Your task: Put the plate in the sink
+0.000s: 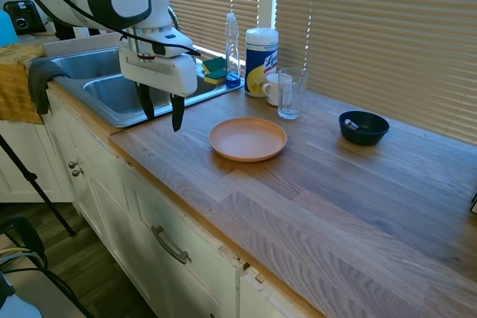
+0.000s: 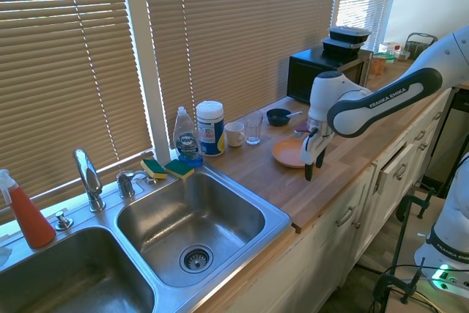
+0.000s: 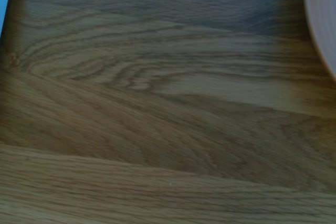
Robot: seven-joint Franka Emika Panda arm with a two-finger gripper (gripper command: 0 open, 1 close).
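The arm's forearm reads "FRANKA EMIKA" in the second exterior view, and the dish soap bottle [image 2: 187, 137] by the window carries a blue label whose print is too small to make out. The white wipes canister [image 1: 261, 61] has a yellow label with script lettering that cannot be read for sure. The plate [image 1: 247, 139] lies flat on the wooden countertop [image 1: 358, 206], apart from the sink [image 2: 220, 251] and near a white mug [image 1: 275, 88] and a clear glass [image 1: 291, 93]. The gripper [image 1: 160, 113] hangs just above the counter between sink edge and plate, its 2 dark fingers spread apart and holding nothing. The second exterior view shows the faucet [image 2: 88, 177], both basins, a red spray bottle [image 2: 28, 214], 2 sponges [image 2: 167, 168] and the microwave [image 2: 322, 71]. The first exterior view shows the dark blue bowl [image 1: 364, 127] more plainly. The wrist view gives blurred wood grain with a sliver of the plate's rim [image 3: 323, 24] at 1 side.
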